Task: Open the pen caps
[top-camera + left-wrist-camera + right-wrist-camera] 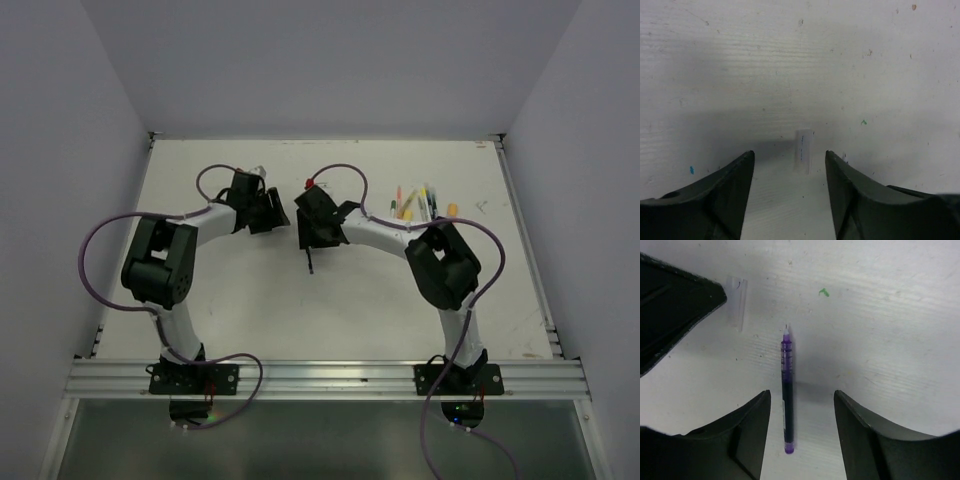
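Observation:
A purple pen (787, 395) lies uncapped on the white table, tip pointing away, between the fingers of my open right gripper (801, 396), closer to the left finger and touching neither. Its pale clear cap (804, 151) lies loose on the table just ahead of my open left gripper (789, 156), and it also shows as the clear cap (736, 302) beside the left gripper's black finger (675, 305). From above, the left gripper (270, 212) and right gripper (310, 228) face each other at mid-table, with the pen (311, 262) showing as a thin dark line below the right one.
Several more pens (415, 205), yellow, orange, green and dark, lie together at the back right of the table (250, 320). Grey walls stand on three sides, and an aluminium rail (320, 378) carries both arm bases at the near edge.

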### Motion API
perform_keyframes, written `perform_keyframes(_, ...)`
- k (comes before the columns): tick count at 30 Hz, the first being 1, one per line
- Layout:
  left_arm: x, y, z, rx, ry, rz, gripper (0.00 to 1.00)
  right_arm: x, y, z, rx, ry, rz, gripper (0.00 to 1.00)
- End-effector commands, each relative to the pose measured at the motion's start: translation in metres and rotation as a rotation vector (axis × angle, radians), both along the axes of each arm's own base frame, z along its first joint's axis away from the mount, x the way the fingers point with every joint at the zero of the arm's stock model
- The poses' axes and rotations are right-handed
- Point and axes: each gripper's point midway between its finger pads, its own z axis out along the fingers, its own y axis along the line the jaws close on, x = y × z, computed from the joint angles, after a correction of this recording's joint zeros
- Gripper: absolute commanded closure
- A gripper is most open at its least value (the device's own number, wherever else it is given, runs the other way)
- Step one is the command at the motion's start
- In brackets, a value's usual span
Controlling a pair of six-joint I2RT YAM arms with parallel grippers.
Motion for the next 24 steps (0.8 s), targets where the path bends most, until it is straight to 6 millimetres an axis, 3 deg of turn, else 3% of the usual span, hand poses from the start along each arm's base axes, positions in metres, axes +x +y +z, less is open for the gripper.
perform_keyframes(1,0.005,0.009,0.042,0.025,-0.084,0.032,0.33,0.023,-0.022,0.079,0.024,-0.164,-0.036,0.42)
perform_keyframes(3,0.006,0.013,0.064,0.034,-0.134,0.038,0.19,0.025,-0.041,0.090,0.028,-0.172,-0.057,0.31)
perform_keyframes(7,0.004,0.019,0.097,0.051,-0.211,0.043,0.01,0.033,-0.090,0.088,0.000,-0.153,-0.121,0.20)
perform_keyframes(8,0.002,0.021,0.102,0.057,-0.215,0.044,0.00,0.040,-0.111,0.088,-0.015,-0.152,-0.164,0.20)
perform_keyframes(11,-0.004,0.028,0.121,0.078,-0.258,0.045,0.00,0.047,-0.153,0.081,-0.048,-0.121,-0.248,0.21)
perform_keyframes(14,-0.013,0.036,0.135,0.112,-0.296,0.039,0.00,0.055,-0.180,0.075,-0.067,-0.104,-0.318,0.25)
perform_keyframes(18,-0.028,0.052,0.152,0.153,-0.349,0.064,0.00,0.060,-0.196,0.057,-0.093,-0.051,-0.369,0.31)
perform_keyframes(24,-0.048,0.069,0.168,0.187,-0.416,0.101,0.00,0.066,-0.205,0.035,-0.092,0.014,-0.406,0.40)
